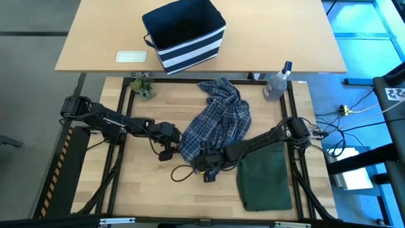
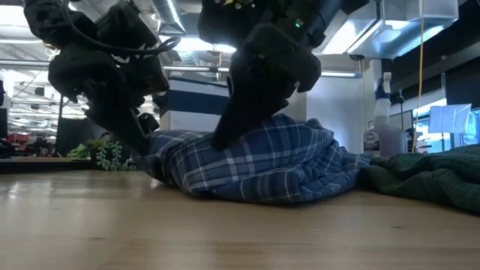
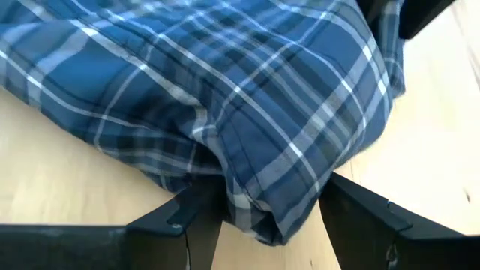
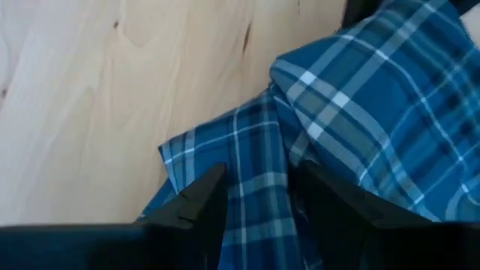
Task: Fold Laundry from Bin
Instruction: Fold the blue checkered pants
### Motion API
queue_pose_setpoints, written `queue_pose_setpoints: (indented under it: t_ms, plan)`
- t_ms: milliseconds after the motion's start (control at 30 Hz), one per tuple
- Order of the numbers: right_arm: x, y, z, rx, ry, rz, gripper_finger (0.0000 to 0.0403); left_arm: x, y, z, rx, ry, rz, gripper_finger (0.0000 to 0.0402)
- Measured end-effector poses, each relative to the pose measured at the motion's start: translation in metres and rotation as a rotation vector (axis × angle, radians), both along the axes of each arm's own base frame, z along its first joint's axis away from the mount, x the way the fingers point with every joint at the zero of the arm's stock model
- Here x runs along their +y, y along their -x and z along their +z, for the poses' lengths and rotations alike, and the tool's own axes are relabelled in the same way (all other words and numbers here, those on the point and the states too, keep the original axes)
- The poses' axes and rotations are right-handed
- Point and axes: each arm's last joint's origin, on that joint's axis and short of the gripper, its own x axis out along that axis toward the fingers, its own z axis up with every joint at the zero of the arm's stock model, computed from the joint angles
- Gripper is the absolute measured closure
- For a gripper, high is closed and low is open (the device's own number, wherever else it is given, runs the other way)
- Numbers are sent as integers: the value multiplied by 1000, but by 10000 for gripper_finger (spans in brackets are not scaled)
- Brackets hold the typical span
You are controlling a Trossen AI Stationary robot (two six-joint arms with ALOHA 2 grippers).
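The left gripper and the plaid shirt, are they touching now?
Touching. In the left wrist view a fold of the plaid shirt lies between the fingers of the left gripper, pressing against them.

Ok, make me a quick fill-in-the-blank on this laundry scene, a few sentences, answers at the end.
1. Both grippers are working on the ____ shirt.
2. The dark olive-green garment lies beside the shirt, on the ____ arm's side.
3. The striped bin stands on the ____ table, beyond the work table.
4. The left gripper has a fold of ____ between its fingers.

Answers: plaid; right; far; cloth
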Motion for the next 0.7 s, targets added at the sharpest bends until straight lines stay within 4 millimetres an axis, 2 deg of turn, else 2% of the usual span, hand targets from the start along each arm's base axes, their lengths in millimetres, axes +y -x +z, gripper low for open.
queue_pose_setpoints:
  t_ms: [100,200,333,400,500,633,700]
  plan:
    - [0,0,0,1,-7,11,242,0,-1,1,-12,-11,11,198]
    - [1,0,0,5,-11,31,268,0,-1,1,-17,-11,11,198]
    - [3,0,0,16,-53,67,338,1,-1,1,-18,-22,19,203]
    - [3,0,0,20,-66,82,381,1,-1,1,-19,-37,33,217]
    - [5,1,0,22,-68,91,392,2,-1,1,-21,-60,49,269]
    - [9,5,-1,49,-43,121,400,4,-1,2,-27,-93,40,379]
    - [13,9,1,98,-22,131,399,8,-1,3,-29,-95,55,389]
